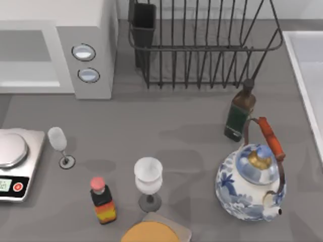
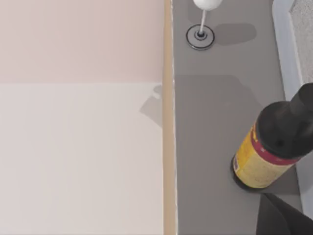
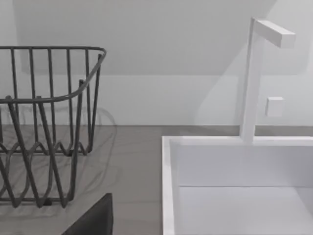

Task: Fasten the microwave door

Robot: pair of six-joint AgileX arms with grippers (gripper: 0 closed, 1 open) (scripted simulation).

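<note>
We cannot tell how either of our grippers stands. The microwave (image 1: 55,48) sits at ten o'clock on the table (image 1: 166,126), dials facing us; a dish rack (image 1: 202,45) stands at twelve.

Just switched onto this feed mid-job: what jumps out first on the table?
The blue-and-white teapot with its orange handle stands out at the front right of the table, a dark green bottle just behind it. The microwave fills the back left corner, its two dials facing us, the black wire dish rack beside it. A silver kitchen scale sits at the left edge.
</note>
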